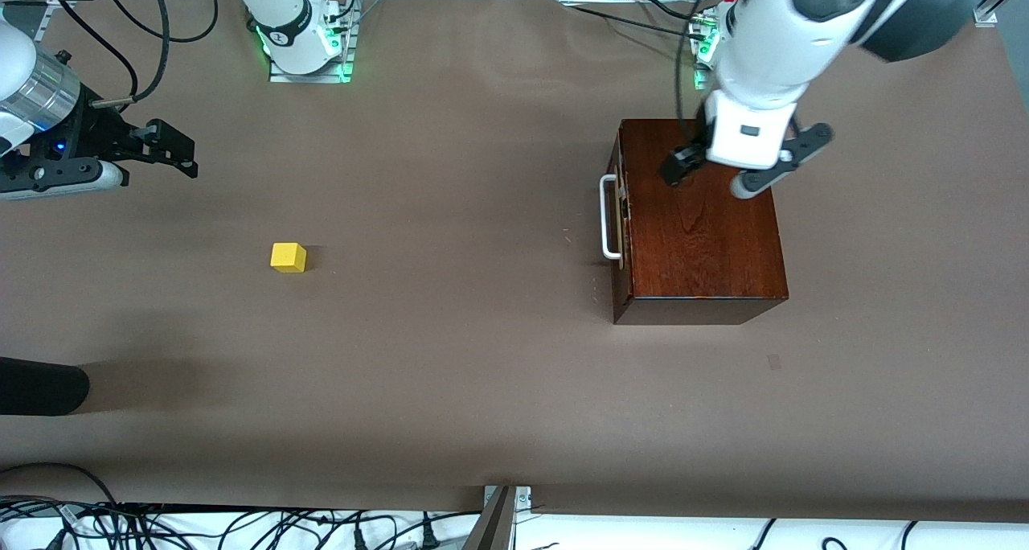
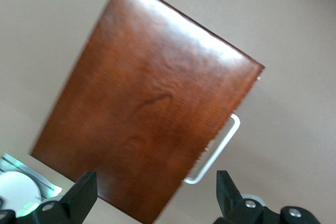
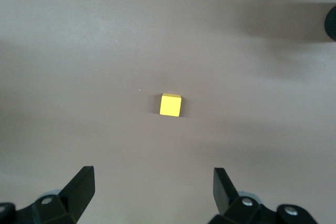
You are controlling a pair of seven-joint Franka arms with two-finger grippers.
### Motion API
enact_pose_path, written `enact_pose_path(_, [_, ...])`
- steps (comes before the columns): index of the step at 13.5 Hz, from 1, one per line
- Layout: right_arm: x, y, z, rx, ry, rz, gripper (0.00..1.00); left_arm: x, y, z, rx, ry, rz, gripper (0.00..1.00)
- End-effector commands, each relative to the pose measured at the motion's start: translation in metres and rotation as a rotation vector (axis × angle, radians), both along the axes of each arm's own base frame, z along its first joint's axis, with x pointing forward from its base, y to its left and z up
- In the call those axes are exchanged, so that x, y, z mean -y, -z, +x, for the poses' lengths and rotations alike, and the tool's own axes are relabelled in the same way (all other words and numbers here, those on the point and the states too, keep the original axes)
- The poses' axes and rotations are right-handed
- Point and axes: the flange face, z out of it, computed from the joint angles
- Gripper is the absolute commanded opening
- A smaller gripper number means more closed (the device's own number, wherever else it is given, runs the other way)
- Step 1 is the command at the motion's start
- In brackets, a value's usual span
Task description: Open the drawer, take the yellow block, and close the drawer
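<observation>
Table (image 1: 482,389): brown covering. Entries run from the front camera's edge toward the robot bases.

Nearest to that camera, at the right arm's end of the table, a dark rounded object (image 1: 40,385) enters from the edge; what it is cannot be told.

Next, the yellow block (image 1: 288,256) is seen lying on the bare covering toward the right arm's end, well apart from the wooden box (image 1: 703,236). It is not in any container. In the right wrist view the block (image 3: 170,104) is framed between the two fingertips, so the right arm is judged to be lined up above it.

The box stands toward the left arm's end. The drawer (image 1: 617,216) is seated almost flush with the box, only a thin pale edge showing, and its white loop handle (image 1: 608,216) faces the right arm's end. The drawer is therefore taken as closed or very nearly so; its contents are hidden.

Farther from the camera, the left gripper (image 1: 744,164) is held over the top of the box with its jaws spread wide and nothing between them. The handle (image 2: 215,150) is visible past the box edge in the left wrist view.

The right gripper (image 1: 165,148) hangs over bare table, jaws wide, empty.
</observation>
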Motion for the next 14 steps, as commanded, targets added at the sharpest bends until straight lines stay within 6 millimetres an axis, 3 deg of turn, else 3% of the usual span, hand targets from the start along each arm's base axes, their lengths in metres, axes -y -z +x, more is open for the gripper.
enact_pose_path(1, [0.001, -0.005, -0.002, 0.005, 0.000, -0.008, 1.00, -0.054, -0.015, -0.004, -0.037, 0.076, -0.046, 1.00])
enact_pose_path(5, [0.000, -0.004, -0.001, 0.007, -0.001, -0.005, 1.00, -0.138, -0.032, 0.003, -0.034, 0.272, -0.081, 1.00])
enact_pose_path(7, [-0.001, -0.005, -0.001, 0.009, 0.001, -0.003, 1.00, -0.169, -0.036, 0.007, -0.026, 0.353, -0.089, 1.00])
enact_pose_path(10, [-0.001, -0.004, -0.001, 0.006, 0.002, -0.002, 1.00, -0.196, -0.039, 0.008, -0.016, 0.416, -0.098, 1.00])
enact_pose_path(14, [-0.003, -0.004, -0.001, 0.009, 0.001, 0.000, 1.00, -0.212, -0.039, 0.010, -0.005, 0.444, -0.101, 1.00])
